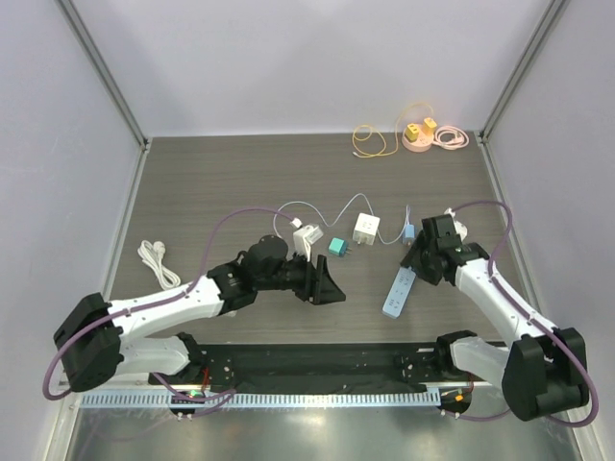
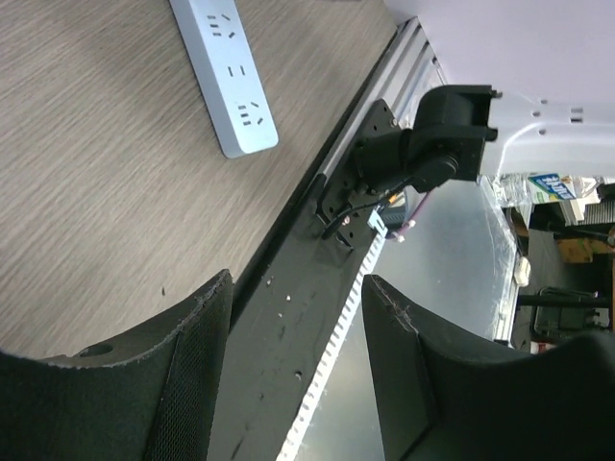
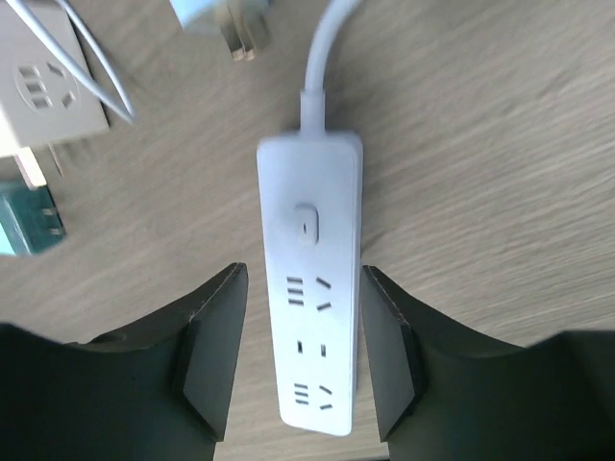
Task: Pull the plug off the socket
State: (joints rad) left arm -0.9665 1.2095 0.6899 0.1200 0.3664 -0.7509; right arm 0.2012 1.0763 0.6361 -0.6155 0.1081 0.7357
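The white power strip (image 1: pixel 398 293) lies on the wooden table, and all its sockets show empty in the right wrist view (image 3: pixel 309 288). A light-blue plug (image 3: pixel 216 14) lies loose just past the strip's cable end with its prongs bare; it also shows in the top view (image 1: pixel 408 231). My right gripper (image 3: pixel 303 355) is open, with one finger on each side of the strip's lower half (image 1: pixel 415 259). My left gripper (image 1: pixel 324 281) is open and empty to the left of the strip. In its own view (image 2: pixel 298 365) it hangs over the table's front rail, with the strip (image 2: pixel 231 77) ahead.
A white cube adapter (image 1: pixel 366 229), a teal plug (image 1: pixel 337 246) and a white charger (image 1: pixel 306 235) with a thin cable lie between the arms. A coiled white cable (image 1: pixel 159 259) lies at the left. A pink round socket with yellow plugs (image 1: pixel 420 134) sits at the back right.
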